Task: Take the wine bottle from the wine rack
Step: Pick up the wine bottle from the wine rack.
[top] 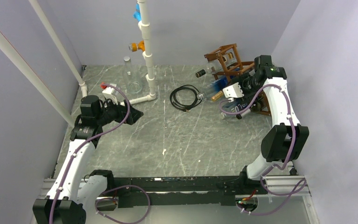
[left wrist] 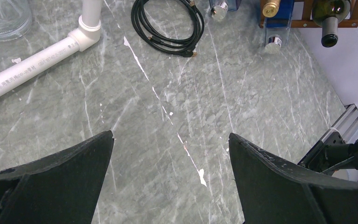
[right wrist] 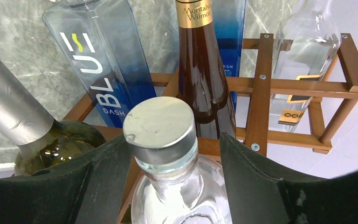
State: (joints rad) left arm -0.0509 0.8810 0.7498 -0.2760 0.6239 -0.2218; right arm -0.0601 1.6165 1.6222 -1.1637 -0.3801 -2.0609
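While the left end effector (left wrist: 170, 134) hangs wide open above bare grey marble-patterned table (top: 177, 135), well apart from the work, the right end effector (right wrist: 173, 137) is at the wine rack (right wrist: 307, 87), a reddish-brown wooden frame at the far right of the table close to the wall. Its two black fingers stand partway apart on either side of the neck of the wine bottle (right wrist: 158, 123), a clear glass one with a flat silver cap. The bottle lies in a cell of the rack with its neck pointing out toward the wrist camera. One finger looks to be at the cap's edge and a sliver of space shows beside the other, so nothing seems gripped yet. Close neighbours crowd the bottle: a square blue bottle (right wrist: 100, 70), a brown bottle (right wrist: 203, 70) with gold foil, and a pale green one with a silver foil neck (right wrist: 23, 121) (this last sits just beside the left-hand finger). To do this step well, the fingers should probably be centred on the neck and pinch just under the cap, where the wider lip would resist slipping on smooth glass. The pull should then follow the bottle's own line straight out of its cell, slowly, without levering against the wooden bars or nudging the foil-necked neighbour
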